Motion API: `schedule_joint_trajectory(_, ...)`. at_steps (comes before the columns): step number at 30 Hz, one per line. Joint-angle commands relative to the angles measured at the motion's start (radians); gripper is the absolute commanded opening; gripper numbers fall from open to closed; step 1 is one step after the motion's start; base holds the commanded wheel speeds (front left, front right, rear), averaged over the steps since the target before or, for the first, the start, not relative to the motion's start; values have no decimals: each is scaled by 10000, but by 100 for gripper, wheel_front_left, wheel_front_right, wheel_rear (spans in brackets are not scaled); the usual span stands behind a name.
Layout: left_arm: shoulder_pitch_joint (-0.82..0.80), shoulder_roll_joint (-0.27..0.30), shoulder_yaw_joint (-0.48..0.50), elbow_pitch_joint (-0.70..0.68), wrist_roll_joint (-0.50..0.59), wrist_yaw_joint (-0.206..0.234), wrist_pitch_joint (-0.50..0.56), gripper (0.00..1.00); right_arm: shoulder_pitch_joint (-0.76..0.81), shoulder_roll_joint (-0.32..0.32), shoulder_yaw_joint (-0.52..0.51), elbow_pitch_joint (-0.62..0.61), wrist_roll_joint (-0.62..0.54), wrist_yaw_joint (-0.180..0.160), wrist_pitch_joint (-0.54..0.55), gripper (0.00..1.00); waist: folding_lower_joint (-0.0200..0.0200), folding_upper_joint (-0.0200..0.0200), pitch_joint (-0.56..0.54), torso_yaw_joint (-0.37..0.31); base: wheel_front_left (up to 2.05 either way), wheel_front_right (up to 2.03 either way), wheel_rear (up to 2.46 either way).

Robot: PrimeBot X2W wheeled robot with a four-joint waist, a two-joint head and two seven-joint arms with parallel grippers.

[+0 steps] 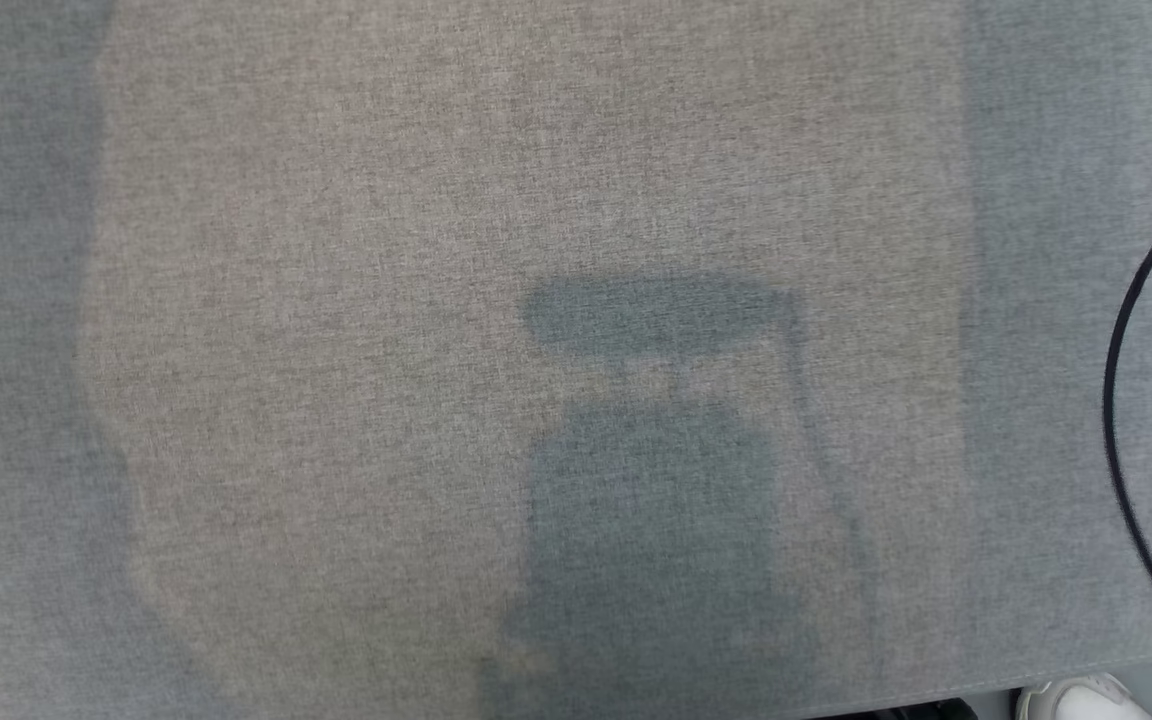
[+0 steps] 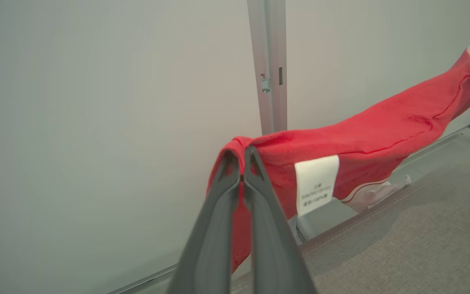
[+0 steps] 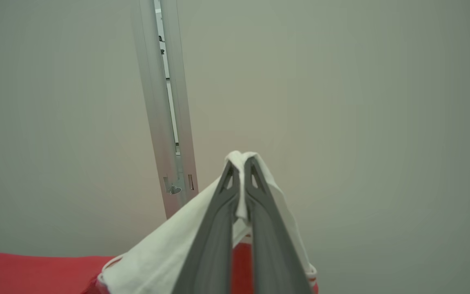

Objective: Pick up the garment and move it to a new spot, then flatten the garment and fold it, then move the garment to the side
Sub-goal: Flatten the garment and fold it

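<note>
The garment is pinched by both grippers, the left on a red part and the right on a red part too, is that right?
Not quite. The left gripper does pinch a red part of the garment, but the right gripper pinches a white part, as the right wrist view shows.

The garment (image 2: 382,134) is bright red with white panels and thin red-and-white striped trim. Its label (image 2: 315,183) is white with dark print. The work surface (image 1: 336,300) is a mottled grey weave, the wall (image 2: 96,122) pale grey, the post (image 2: 271,61) silver. The left gripper (image 2: 241,157) and right gripper (image 3: 241,163) are dark grey.
</note>
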Motion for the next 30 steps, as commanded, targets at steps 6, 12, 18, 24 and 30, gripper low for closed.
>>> schedule_joint_trajectory(6,2774,1229,-1458,-330,-1311,-25,-820,0,3710,-838,1482,-945,1555,-5,-516,0,-2,0,-857,-204,0,0,0)
schedule_joint_trajectory(12,5420,1738,-1891,-839,-2421,-12,-1352,0,7472,-1631,1909,-2221,2748,-5,-521,0,-2,0,-2100,-209,0,0,0)
schedule_joint_trajectory(18,7996,1527,-2143,-1342,-2655,484,-1626,0,10597,-2181,1611,-3005,2919,-11,-487,0,-2,0,-3220,-91,0,0,0)
schedule_joint_trajectory(24,10111,1288,-2191,-1908,-2772,1090,-1668,0,12690,-2098,1325,-3371,2792,-12,-578,0,-2,0,-3931,-88,0,0,0)
schedule_joint_trajectory(30,12378,952,-1908,-3030,-2398,1961,-1669,0,14778,-1962,1115,-3767,2696,-11,-686,0,-2,0,-4325,-103,0,0,0)
